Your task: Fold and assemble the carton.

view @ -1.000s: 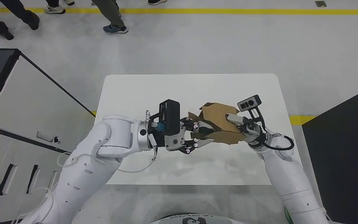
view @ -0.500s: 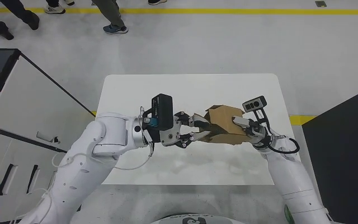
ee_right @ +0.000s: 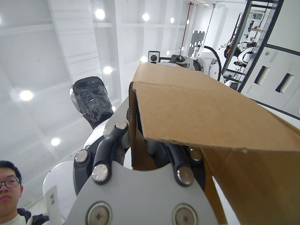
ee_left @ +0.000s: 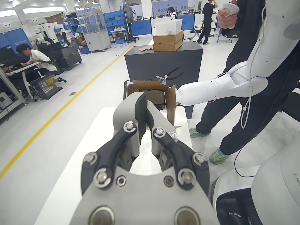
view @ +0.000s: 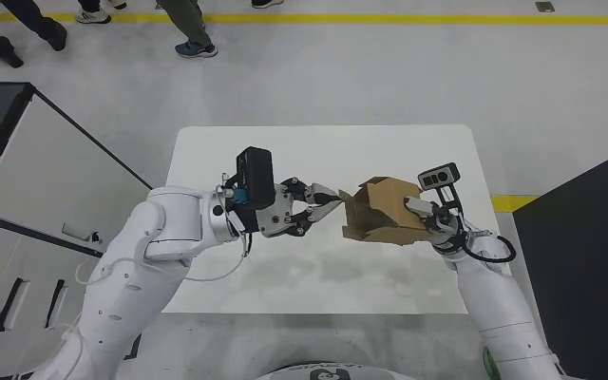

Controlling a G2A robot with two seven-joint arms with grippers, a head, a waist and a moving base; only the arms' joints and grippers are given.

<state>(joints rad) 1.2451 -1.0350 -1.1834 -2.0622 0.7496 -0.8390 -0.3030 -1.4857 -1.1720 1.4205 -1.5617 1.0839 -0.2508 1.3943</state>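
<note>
The carton point(view: 385, 204) is a brown, half-formed box over the right half of the table point(view: 237, 152), about midway between the near and far edges. Its open mouth point(ee_left: 150, 94) faces the left gripper, with loose flaps standing out around it. I cannot tell whether its lower flap touches the tabletop.

The right gripper point(view: 410, 211) has the carton from the right side. Its jaws are closed onto one cardboard wall, which runs up between the fingers point(ee_right: 121, 127) in the right wrist view. That forearm comes in from the table's near right corner, with the wrist bent toward the centre.

The left gripper point(view: 334, 198) points straight at the open mouth, its tip just beside the nearest flap. Contact there is too fine to judge. Its jaws are pressed together with nothing between them point(ee_left: 142, 104). The left arm lies low across the table's middle, the elbow out past the left edge.

The tabletop is bare white on the left half and along the far edge. Between the carton and the right edge there is only a narrow strip. Beyond that end stands a black cabinet point(ee_left: 164, 59) with flat boxes point(ee_left: 167, 40) stacked on top.
</note>
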